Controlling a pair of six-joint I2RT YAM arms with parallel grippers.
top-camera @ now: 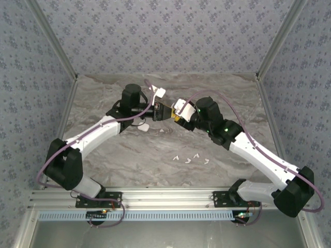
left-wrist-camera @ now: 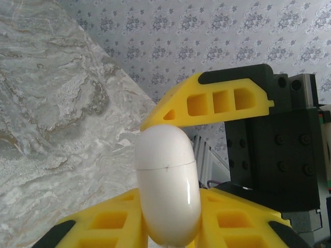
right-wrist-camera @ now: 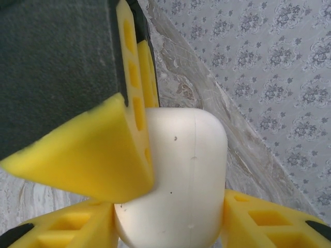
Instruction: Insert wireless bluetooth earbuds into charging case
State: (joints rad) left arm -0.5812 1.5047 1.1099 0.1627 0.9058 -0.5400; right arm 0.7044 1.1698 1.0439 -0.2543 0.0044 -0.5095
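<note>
Table point(top-camera: 103, 93): marble; the case hangs above its middle.
Charging case point(left-wrist-camera: 168, 175): aloft, pinched in my left pincer point(left-wrist-camera: 168, 217), long axis pointing out toward my right.
Right pincer point(right-wrist-camera: 170, 225): flanks its far end; grip I cannot tell.
Earbuds point(top-camera: 187, 160): loose on table, base-side, slightly nearer my right pincer.

Mid surface point(top-camera: 103, 93) is jammed: L fingers point(left-wrist-camera: 119, 235) and R fingers point(left-wrist-camera: 173, 106) crowd one white charging case point(left-wrist-camera: 168, 186) from opposite sides, no gap btwn them. Both arms slant in from near corners, fencing a pocket w/ four loose earbuds point(top-camera: 191, 158), open from above. A small white piece sits just on the near side of L wrist. Far strip and back R corner: free.
</note>
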